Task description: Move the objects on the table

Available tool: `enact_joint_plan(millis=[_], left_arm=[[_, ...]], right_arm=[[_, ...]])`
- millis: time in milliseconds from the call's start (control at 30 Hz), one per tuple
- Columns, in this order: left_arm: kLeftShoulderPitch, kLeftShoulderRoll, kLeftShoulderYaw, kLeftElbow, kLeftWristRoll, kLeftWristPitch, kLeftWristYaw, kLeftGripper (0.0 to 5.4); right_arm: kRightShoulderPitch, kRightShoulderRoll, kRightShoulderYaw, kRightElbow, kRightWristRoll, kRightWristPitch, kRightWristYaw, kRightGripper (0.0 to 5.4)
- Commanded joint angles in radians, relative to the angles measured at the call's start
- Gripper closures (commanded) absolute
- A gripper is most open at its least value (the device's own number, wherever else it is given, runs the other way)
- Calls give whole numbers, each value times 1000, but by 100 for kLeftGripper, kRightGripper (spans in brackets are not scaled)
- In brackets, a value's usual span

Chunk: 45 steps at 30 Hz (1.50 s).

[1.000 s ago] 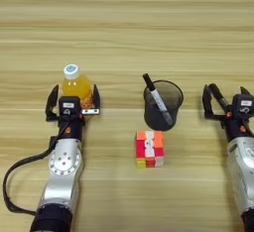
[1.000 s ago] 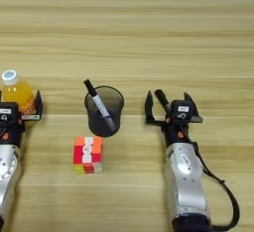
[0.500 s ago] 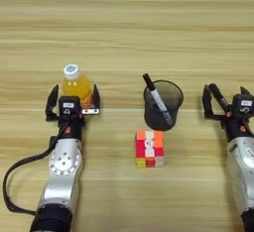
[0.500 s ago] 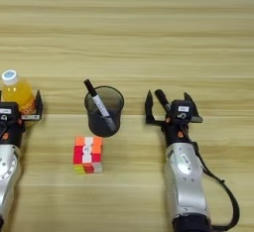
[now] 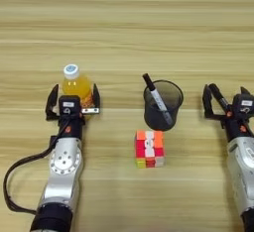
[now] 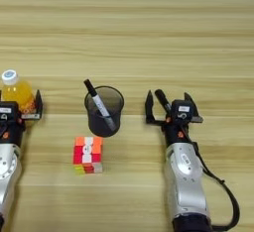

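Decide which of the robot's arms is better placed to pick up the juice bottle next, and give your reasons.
Left. The left hand is open with its fingers either side of the orange-juice bottle. The right hand, also open, sits beyond the pen cup, around a black marker-like object.

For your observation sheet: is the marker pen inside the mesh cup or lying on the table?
Inside: the marker pen leans in the mesh cup, tip sticking above the rim.

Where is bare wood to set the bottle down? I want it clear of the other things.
The whole table beyond the bottle and pen cup is bare. So is the strip between the left gripper and the cube. It is crowded around cup and cube; the open right gripper stands just right of them.
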Motion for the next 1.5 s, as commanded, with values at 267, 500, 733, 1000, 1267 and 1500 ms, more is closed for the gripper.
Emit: enact_joint_plan(millis=[267,500,733,1000,1267,1500], left_arm=[[1,-2,-3,-4,6,16,7,0],[3,-2,-4,-5,0,11,0,0],[4,-3,-10,4,-18,-9,-31,51],[-21,-11,-11,45,-21,-22,-37,123],[-102,-20,-8,156,-25,-50,-45,190],[-218,-15,-1,330,-19,-93,-40,200]], right_arm=[[-4,-8,-7,-9,9,12,5,3],[-5,-6,-5,-3,7,11,5,3],[-2,-4,-5,-5,7,12,3,0],[-3,-4,-7,-5,9,12,3,0],[-12,-5,-7,4,9,12,4,0],[-19,-2,-8,14,7,7,1,0]])
